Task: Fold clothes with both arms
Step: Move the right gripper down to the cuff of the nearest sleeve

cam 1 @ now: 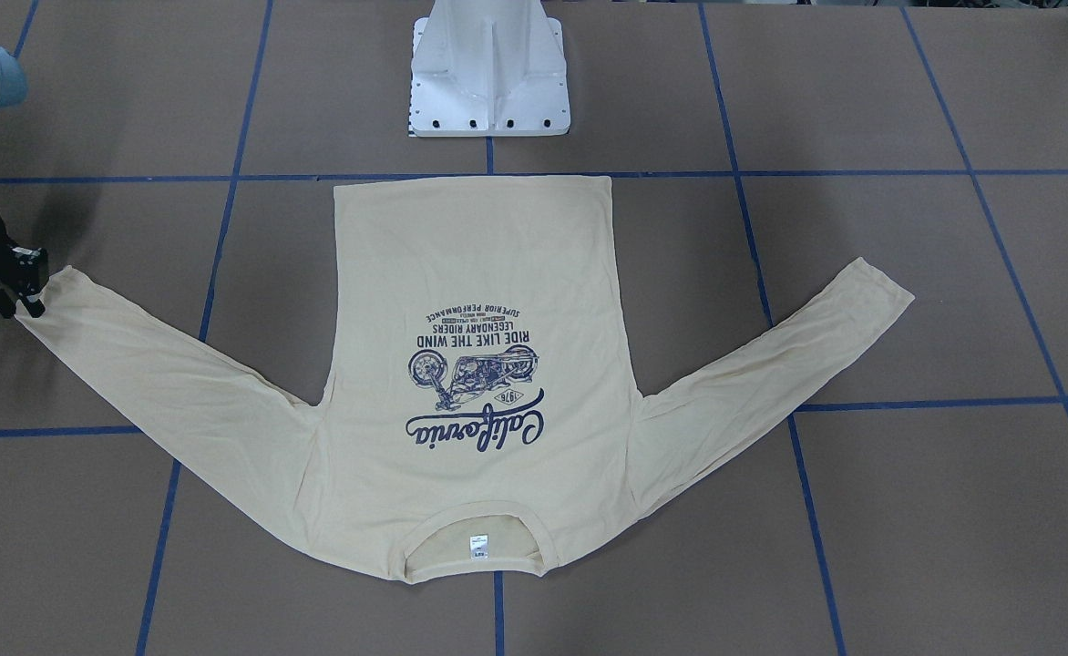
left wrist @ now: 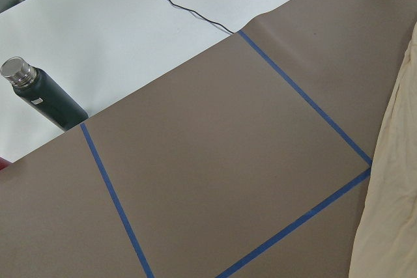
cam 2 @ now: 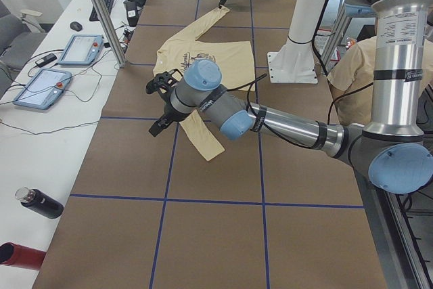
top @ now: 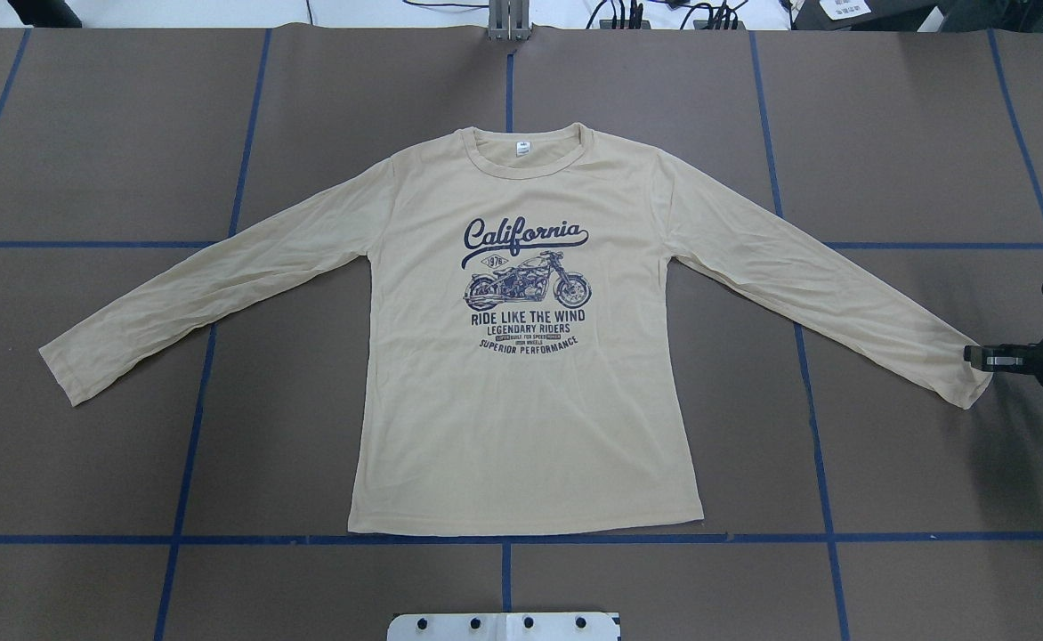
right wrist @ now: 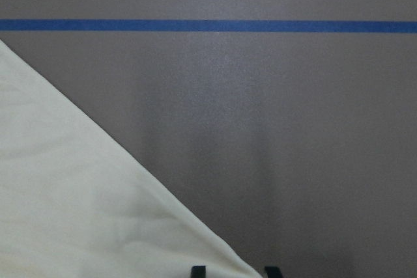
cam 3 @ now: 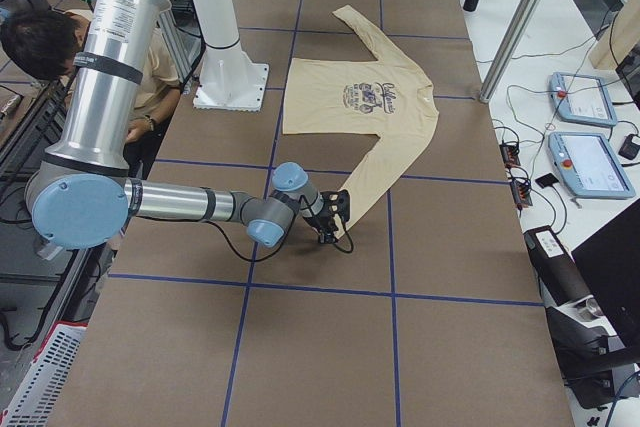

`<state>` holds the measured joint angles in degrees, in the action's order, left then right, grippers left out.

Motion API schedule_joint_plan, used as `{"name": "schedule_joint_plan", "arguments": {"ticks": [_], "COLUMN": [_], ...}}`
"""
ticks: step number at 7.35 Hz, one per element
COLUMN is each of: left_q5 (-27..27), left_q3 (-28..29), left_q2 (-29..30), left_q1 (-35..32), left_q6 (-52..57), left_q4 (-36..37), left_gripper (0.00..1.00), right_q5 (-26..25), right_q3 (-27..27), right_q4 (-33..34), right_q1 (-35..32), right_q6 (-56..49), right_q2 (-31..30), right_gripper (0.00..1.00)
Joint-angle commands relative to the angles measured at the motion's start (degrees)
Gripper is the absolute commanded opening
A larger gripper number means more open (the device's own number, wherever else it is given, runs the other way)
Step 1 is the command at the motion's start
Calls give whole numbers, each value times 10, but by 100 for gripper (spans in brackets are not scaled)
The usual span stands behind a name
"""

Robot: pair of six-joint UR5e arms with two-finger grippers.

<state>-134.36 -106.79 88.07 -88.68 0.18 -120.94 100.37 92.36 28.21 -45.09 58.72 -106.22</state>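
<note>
The cream-yellow shirt lies flat and print-up on the brown table, both sleeves spread out. My right gripper is down at the cuff of the sleeve on my right. In the right wrist view its fingertips stand a little apart, closing, with the cuff corner of the shirt between them. My left gripper shows only in the exterior left view, hovering beside the other sleeve's cuff. I cannot tell whether it is open or shut. The left wrist view shows the shirt's sleeve edge, the table, the white bench and a bottle.
The white base pedestal stands behind the shirt's hem. Blue tape lines grid the table. A black bottle and tablets lie on the white side bench. A person sits behind the robot.
</note>
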Motion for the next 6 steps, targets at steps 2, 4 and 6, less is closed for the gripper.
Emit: {"name": "schedule_joint_plan", "arguments": {"ticks": [2,4,6], "left_q5": [0,0,0], "left_q3": [0,1,0], "left_q2": [0,0,-1], "left_q1": [0,0,-1], "left_q6": [0,0,0], "left_q4": [0,0,0], "left_gripper": [100,100,100], "right_q5": [1,6,8], "right_q3": [6,46,73], "right_q4": [0,7,22], "right_q1": [0,-1,-39], "right_q6": [-2,-5,-6], "right_q2": [6,8,47], "right_gripper": [0,0,0]}}
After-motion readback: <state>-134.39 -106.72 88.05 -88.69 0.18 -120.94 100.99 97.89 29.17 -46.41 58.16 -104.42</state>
